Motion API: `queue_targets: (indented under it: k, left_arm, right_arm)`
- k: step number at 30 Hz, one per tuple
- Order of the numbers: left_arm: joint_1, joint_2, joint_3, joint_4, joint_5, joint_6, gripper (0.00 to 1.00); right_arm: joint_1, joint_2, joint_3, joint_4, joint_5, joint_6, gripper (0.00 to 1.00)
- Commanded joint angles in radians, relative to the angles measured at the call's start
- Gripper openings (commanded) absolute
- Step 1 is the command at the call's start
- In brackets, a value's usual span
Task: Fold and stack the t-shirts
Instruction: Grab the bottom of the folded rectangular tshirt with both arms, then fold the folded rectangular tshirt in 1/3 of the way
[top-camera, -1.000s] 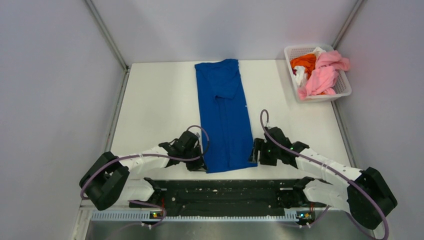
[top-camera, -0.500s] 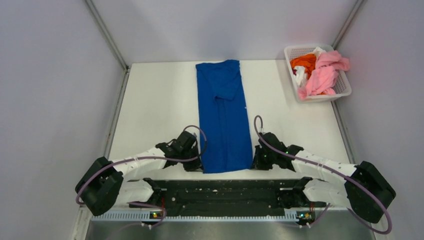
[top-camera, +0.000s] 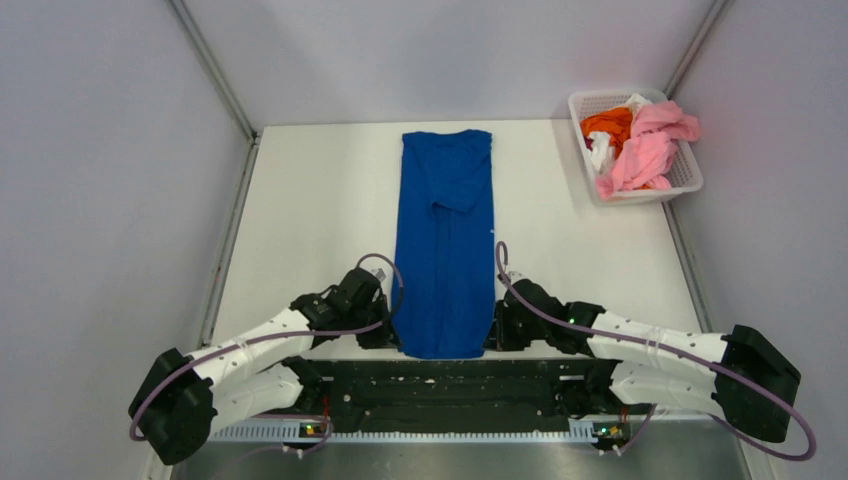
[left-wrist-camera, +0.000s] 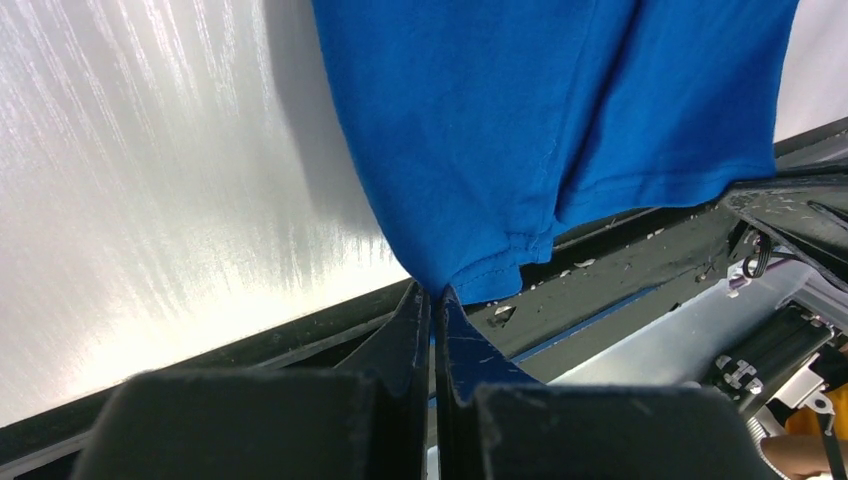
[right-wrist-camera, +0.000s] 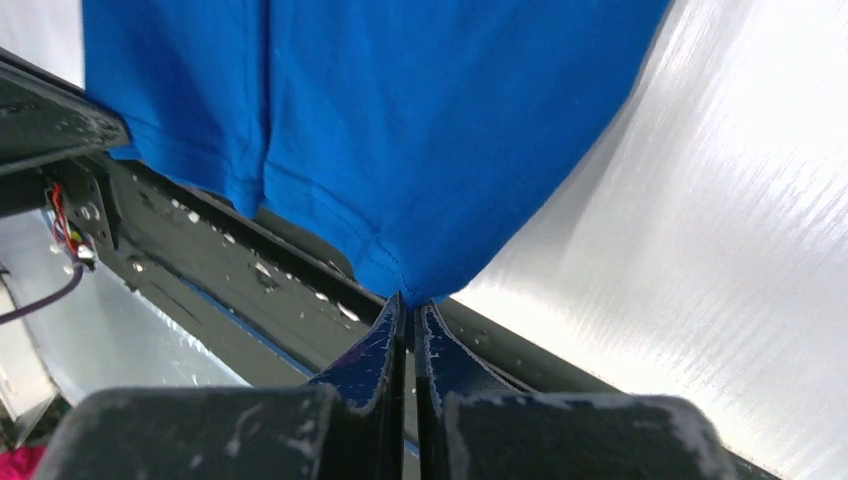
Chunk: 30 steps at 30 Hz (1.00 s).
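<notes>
Table (top-camera: 320, 200): left tool (left-wrist-camera: 432, 295), right tool (right-wrist-camera: 408, 302) pinch t-shirt (top-camera: 445, 240) corners.

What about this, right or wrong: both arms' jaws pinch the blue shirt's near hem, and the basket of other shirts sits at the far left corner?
Wrong in one respect: the basket sits at the far right corner, as the top external view shows. Both arms' jaws do pinch the blue shirt at its near hem.

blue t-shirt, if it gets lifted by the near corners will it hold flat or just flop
Probably floppy: the blue t-shirt puckers to a point where the left gripper and right gripper pinch its near corners. Likely light, since two small corner pinches hold it. It may slide easily over the smooth table.
</notes>
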Motion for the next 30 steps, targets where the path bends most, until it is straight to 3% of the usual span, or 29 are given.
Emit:
queue_targets:
  k: [1,5,9,15,19,30]
  left_arm:
    - [0.006,0.047,0.084,0.043,-0.004,0.029,0.00]
    - [0.045,0.118,0.174,0.107,-0.026,0.060,0.00]
    - [0.112,0.221,0.289,0.096,-0.043,0.108,0.00]
    - [0.287,0.400,0.415,0.203,0.161,0.137,0.00]
    - [0.320,0.523,0.569,0.178,0.137,0.181,0.00]
    - [0.449,0.741,0.805,0.190,0.140,0.224,0.00]
  right_arm:
    - [0.004,-0.007,0.095,0.039,0.091,-0.027,0.00]
    - [-0.049,0.004,0.160,0.042,0.175,-0.073,0.00]
    - [-0.171,0.049,0.219,0.082,0.153,-0.149,0.00]
    - [-0.323,0.163,0.310,0.213,0.166,-0.230,0.00]
    - [-0.408,0.256,0.375,0.256,0.146,-0.259,0.00]
    - [-0.542,0.497,0.523,0.367,0.033,-0.285,0.00]
